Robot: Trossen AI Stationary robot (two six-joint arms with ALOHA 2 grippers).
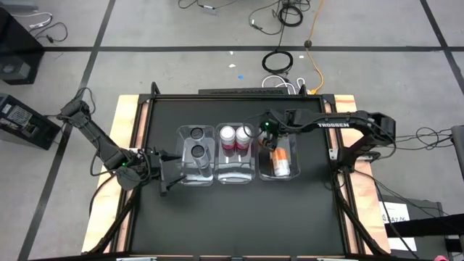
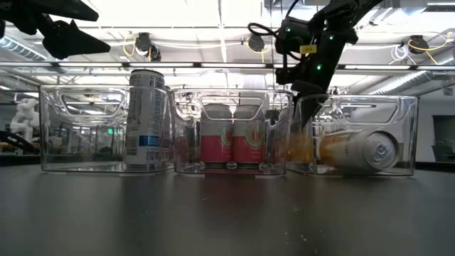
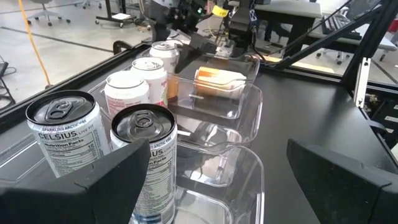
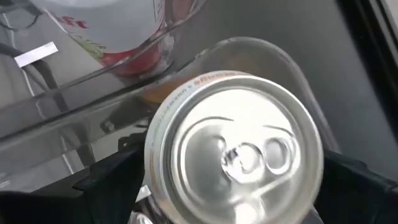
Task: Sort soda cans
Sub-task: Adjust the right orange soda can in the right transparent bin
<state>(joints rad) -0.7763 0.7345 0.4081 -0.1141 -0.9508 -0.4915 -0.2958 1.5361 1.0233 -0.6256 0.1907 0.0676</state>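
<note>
Three clear bins stand in a row mid-table. Two dark cans (image 1: 196,151) (image 3: 144,149) stand upright in the left bin (image 1: 196,175), and two pink-red cans (image 1: 235,135) (image 2: 234,142) in the middle bin (image 1: 233,171). An orange can (image 1: 281,167) (image 2: 355,149) lies on its side in the right bin (image 1: 294,156). A second orange can (image 4: 236,149) (image 2: 300,146) sits just under my right gripper (image 1: 270,143) at that bin's far end. The gripper is open, slanting down, a finger on either side of the can's top. My left gripper (image 1: 165,181) (image 3: 236,180) waits open, left of the left bin.
The black tabletop (image 1: 239,217) lies bare on the near side of the bins. Wooden side strips (image 1: 123,138) edge the table. Cables (image 1: 279,61) lie on the floor past the far edge. The bin walls (image 2: 284,128) stand close together.
</note>
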